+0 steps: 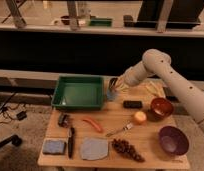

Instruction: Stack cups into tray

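Grey-blue cup [111,94] seen below gripper [113,90], fingers closed on another item. Cup stands just beside right wall of green tray [75,92], toward back edge of tabletop [110,116]. Tray lies directly left of gripper, so short leftward carry is judged needed.

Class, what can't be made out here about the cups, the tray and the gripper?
Camera view: gripper beside the tray, at its right wall; whether it touches the grey-blue cup below it is unclear.
Other cups: too small to pick out.
Arm: cut off by the right edge.
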Robot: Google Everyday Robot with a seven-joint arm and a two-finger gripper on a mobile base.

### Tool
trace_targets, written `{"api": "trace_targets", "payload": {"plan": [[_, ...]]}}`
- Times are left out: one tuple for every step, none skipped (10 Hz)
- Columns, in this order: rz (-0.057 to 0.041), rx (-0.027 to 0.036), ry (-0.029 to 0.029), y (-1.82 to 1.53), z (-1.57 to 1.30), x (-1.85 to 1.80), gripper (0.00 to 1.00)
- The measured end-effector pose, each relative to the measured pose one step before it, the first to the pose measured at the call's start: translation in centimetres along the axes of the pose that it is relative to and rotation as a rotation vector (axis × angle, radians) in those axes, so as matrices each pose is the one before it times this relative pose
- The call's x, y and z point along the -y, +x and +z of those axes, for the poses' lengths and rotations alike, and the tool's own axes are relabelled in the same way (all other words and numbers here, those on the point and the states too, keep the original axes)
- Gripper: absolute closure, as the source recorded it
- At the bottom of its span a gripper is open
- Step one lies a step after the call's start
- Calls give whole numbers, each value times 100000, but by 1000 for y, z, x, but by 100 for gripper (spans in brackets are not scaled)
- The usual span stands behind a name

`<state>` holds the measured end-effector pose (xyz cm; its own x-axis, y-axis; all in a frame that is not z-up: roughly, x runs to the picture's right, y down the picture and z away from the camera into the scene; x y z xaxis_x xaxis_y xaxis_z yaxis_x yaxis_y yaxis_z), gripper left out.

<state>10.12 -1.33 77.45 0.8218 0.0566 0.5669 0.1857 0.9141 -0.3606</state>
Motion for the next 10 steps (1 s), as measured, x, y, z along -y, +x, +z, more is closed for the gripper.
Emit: {"api": "trace_targets", "payload": {"plan": [[-649,-215,-519,-259,727,-80,87],[-508,-198,-348,-197,667,55,87],[-231,-320,-538,82,731,122,87],[74,-312,-269,192,450,105,87],[217,-455,-285,315,543,119,87],[-1,-256,-416,201,602,126,87],[-90,-89,-129,27,384,270,87],[-89,-212,-524,127,668,307,87],[-166,-140,-312,77,374,151,87],[37,-379,-484,264,404,48,87]]}}
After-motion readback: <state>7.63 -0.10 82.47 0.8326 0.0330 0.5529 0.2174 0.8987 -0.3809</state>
